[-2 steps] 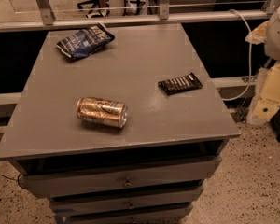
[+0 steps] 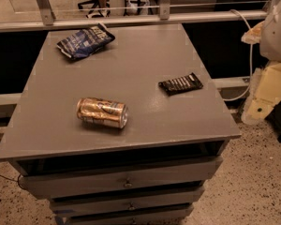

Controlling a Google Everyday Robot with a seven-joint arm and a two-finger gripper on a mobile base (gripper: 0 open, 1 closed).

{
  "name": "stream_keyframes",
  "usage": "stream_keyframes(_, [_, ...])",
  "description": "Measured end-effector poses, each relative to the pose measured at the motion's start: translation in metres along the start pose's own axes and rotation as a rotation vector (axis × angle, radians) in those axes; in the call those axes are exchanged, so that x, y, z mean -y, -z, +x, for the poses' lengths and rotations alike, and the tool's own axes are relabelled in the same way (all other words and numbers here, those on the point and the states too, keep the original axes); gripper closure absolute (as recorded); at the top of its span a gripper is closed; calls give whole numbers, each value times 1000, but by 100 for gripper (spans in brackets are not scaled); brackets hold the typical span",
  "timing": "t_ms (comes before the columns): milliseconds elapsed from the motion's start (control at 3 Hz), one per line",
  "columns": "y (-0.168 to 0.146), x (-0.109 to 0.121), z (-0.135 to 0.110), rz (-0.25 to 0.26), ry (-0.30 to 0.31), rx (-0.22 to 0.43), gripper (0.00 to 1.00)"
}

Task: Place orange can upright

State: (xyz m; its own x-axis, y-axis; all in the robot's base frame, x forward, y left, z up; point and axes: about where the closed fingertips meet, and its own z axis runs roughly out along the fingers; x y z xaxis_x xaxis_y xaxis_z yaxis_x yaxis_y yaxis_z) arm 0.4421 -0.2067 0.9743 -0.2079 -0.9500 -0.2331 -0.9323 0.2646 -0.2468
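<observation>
Floor [image 2: 262, 186]: pale speckled surface, showing at 4 to 5 o'clock of the table and in a strip at its lower left.

Table [image 2: 131, 64]: grey flat top that fills most of the view. It bears three things, all well apart from each other.

Drawers [image 2: 126, 182]: stacked grey fronts under the top's near edge, at 6 o'clock. Small knobs sit at their middles.

Rail [image 2: 131, 20]: a light metal bar that runs left to right just behind the table's far edge, at 12 o'clock.

Robot arm [image 2: 278, 29]: a white rounded body at the right border, at 2 o'clock of the table top's centre and off the table.

Gripper [image 2: 262, 97]: a cream-coloured part that hangs below the white body, past the table's right edge at 3 o'clock and over the floor. I cannot tell whether it is open or closed. It is well apart from everything on the table.

Blue chip bag [image 2: 85, 41]: crinkled, lying flat near the far left corner at 11 o'clock.

Orange can [image 2: 102, 112]: lies on its side on the near left part of the top, at 7 o'clock of the centre. Its long axis runs roughly left to right, and its silver end faces 4 o'clock. Nothing touches it.

Black snack wrapper [image 2: 181, 83]: flat, near the right edge at 3 o'clock. It lies between the can and the gripper.
</observation>
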Motion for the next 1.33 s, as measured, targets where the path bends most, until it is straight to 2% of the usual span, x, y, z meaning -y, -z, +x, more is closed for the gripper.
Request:
stream_keyframes(333, [-30, 0, -40, -41, 15, 85, 0])
stream_keyframes(667, [-73, 2, -104, -101, 38, 186, 0])
stream_keyframes(1000, [-107, 4, -165, -155, 40, 260, 0])
stream_keyframes(1333, [-131, 0, -215, -219, 13, 295, 0])
